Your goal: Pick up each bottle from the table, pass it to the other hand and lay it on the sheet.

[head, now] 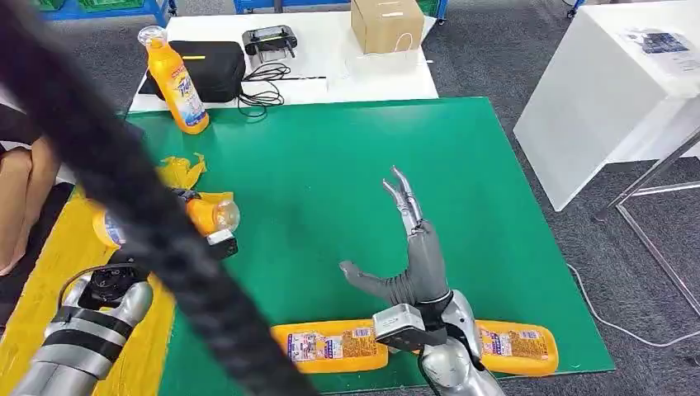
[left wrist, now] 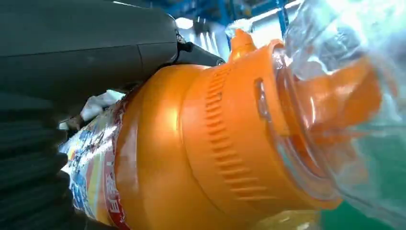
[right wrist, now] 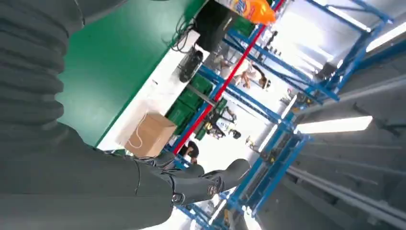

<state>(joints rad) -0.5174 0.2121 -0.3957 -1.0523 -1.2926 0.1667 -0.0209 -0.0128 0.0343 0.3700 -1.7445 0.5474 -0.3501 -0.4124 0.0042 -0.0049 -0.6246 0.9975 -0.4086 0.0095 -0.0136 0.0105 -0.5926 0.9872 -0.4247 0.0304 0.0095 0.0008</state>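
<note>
While the left hand grips an orange bottle at the left of the head view, the right hand stands empty over the middle of the green sheet, its fingers spread and pointing toward the top of the frame, its thumb out to the left. The held bottle lies roughly level above the sheet's left edge, its clear cap toward the frame's centre; a thick black cable in the foreground crosses and hides most of the left hand. In the left wrist view the bottle's ribbed orange neck and clear cap sit close beneath the grey fingers. Two bottles lie flat along the sheet's lower edge: one at lower centre, one at lower right, with the right wrist passing between them. A fourth bottle stands upright at upper left, on the sheet's far corner. Crumpled yellow plastic lies on the sheet below it. On the white table behind the sheet are a black case, a coiled black cord, a black controller and a cardboard box. In the right wrist view the right hand's dark fingers are open against blue shelving.
</note>
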